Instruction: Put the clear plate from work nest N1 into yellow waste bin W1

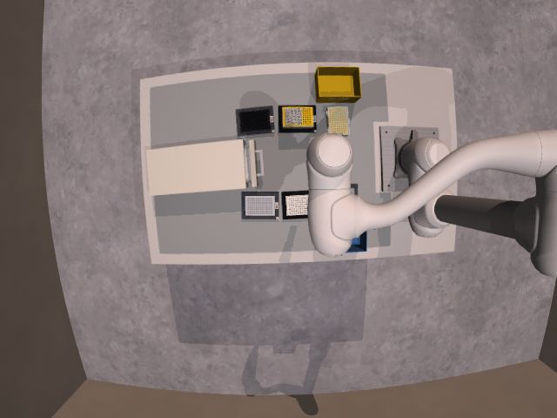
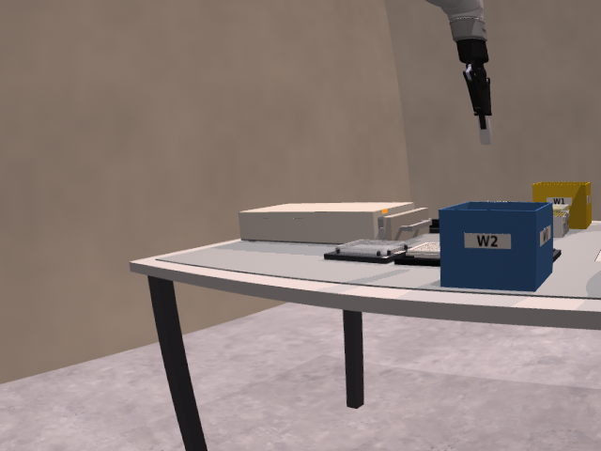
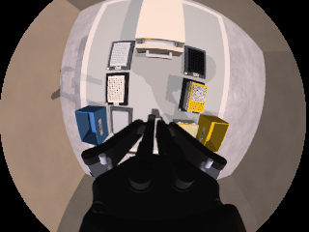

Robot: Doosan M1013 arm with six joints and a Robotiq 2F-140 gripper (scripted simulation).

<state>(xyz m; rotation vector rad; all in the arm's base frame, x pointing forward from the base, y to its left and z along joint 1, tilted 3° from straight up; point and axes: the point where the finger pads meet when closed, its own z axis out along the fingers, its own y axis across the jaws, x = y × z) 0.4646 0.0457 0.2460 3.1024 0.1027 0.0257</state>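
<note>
The clear plate (image 1: 259, 205) (image 2: 371, 248) (image 3: 120, 53) lies in a black nest on the near row of the bench, beside the beige box. The yellow bin W1 (image 1: 337, 97) (image 2: 577, 204) (image 3: 214, 130) stands upright at the far edge of the bench. My gripper (image 2: 484, 131) (image 3: 154, 114) is shut with nothing between the fingers. It hangs high above the bench, between the two rows of nests and closer to the bins than to the clear plate. In the overhead view the arm's wrist hides it.
The blue bin W2 (image 1: 359, 243) (image 2: 485, 262) (image 3: 92, 124) stands at the near edge. A white plate (image 1: 297, 205) sits beside the clear one. A black plate (image 1: 255, 120), a yellow-framed plate (image 1: 297, 117) and a cream plate (image 1: 338, 119) form the far row. A beige box (image 1: 195, 166) (image 2: 320, 218) lies at the left.
</note>
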